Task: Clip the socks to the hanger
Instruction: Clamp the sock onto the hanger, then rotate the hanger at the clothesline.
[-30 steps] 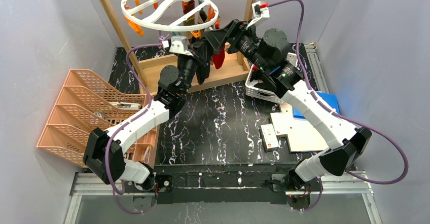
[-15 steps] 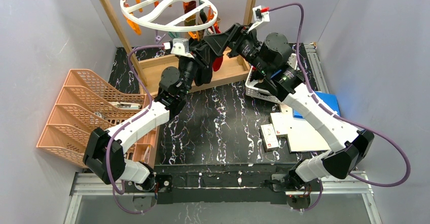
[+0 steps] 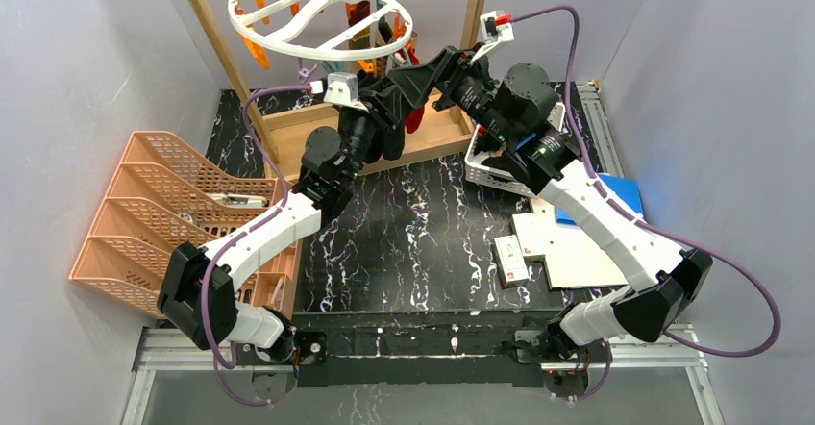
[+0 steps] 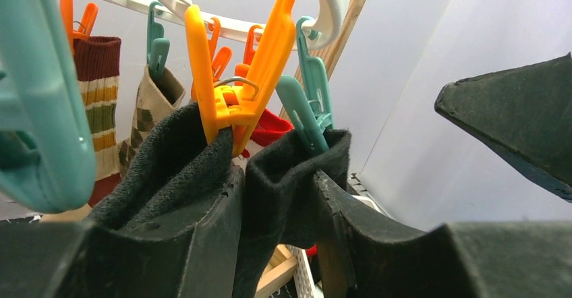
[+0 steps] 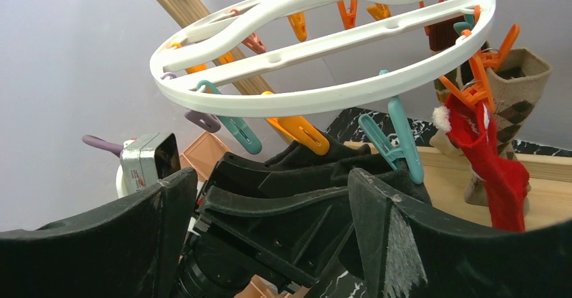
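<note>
Black sock (image 4: pixel 175 170) hangs pinched in an orange clip (image 4: pixel 233 75) on the hanger (image 5: pixel 324 99) beside a red sock (image 5: pixel 496 156) and an argyle sock (image 5: pixel 523 89) already up, my left gripper (image 4: pixel 276 183) part-parted about its cuff, grip unclear, my right gripper (image 5: pixel 270 176) wide and empty, several bare clips (image 5: pixel 236 128) unused.

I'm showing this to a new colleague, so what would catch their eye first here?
Likely the white round plastic hanger ring with orange and teal clips, hanging high at the back. Under it, a fuzzy black sock is pinched in an orange clip, and a bright red sock dangles beside a brown argyle sock.
</note>
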Controlling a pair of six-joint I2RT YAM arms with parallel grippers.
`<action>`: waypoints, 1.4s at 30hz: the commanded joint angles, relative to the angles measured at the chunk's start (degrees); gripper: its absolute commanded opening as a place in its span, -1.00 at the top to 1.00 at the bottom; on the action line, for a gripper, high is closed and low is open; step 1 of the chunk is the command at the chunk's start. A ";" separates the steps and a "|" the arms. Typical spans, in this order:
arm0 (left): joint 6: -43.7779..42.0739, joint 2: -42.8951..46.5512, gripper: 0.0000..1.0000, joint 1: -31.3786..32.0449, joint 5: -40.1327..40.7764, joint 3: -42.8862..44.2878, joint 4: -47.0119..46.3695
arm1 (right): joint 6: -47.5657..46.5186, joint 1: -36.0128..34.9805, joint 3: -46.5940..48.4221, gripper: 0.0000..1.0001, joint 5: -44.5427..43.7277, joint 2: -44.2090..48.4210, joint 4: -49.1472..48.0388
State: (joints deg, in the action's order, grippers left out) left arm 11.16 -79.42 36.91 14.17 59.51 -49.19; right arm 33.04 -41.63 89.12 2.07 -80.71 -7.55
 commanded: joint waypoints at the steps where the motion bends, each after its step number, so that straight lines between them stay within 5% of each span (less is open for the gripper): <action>1: 0.36 2.33 0.18 -0.21 0.03 0.11 -1.11 | -3.06 0.23 1.01 -0.79 -1.00 2.11 -0.70; 16: 1.34 4.91 -0.07 -0.18 -1.29 -1.44 -0.55 | -3.59 0.15 0.62 -0.79 -1.28 3.48 0.48; 25: 1.25 15.35 -0.29 -0.19 -1.85 -5.82 7.04 | -2.60 0.22 2.00 -0.79 0.18 3.94 3.52; 33: 1.79 35.74 -0.43 -0.17 2.20 -13.02 27.17 | 6.85 0.15 2.46 -0.76 2.85 3.98 3.66; 42: 6.22 56.43 -0.53 -0.17 5.97 -22.40 48.19 | 31.07 0.65 1.00 -0.74 4.99 -1.17 -6.91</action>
State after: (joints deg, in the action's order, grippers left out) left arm 15.11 -26.44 36.88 18.28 39.53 -12.23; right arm 51.00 -41.54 89.56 5.34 -79.50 -6.46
